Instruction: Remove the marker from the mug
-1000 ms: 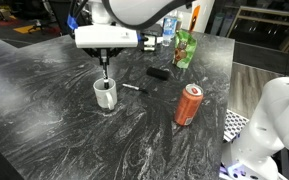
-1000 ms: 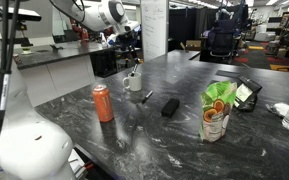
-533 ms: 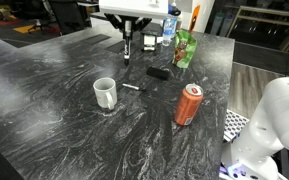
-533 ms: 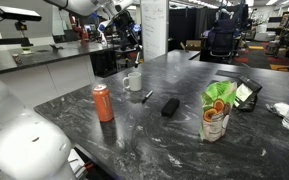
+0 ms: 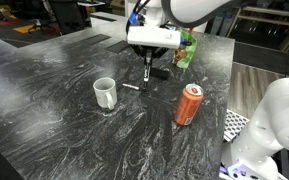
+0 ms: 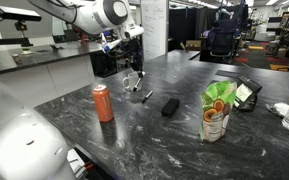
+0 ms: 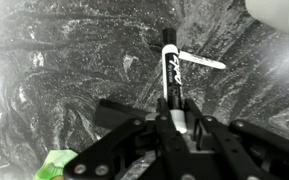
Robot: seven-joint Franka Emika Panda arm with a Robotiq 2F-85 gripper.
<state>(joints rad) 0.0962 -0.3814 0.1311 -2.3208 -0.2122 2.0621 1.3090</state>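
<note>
Gripper is clenched on the marker, which hangs upright just above the dark marbled table at upper centre of an exterior view, out of and well apart from the white mug at left of centre. A short pale stick lies between them. An orange can stands at right of centre.

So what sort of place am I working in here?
Probably a robotics lab or workshop: a dark marbled worktop, black office chairs in the open room behind, and a cluttered grey side counter.
</note>
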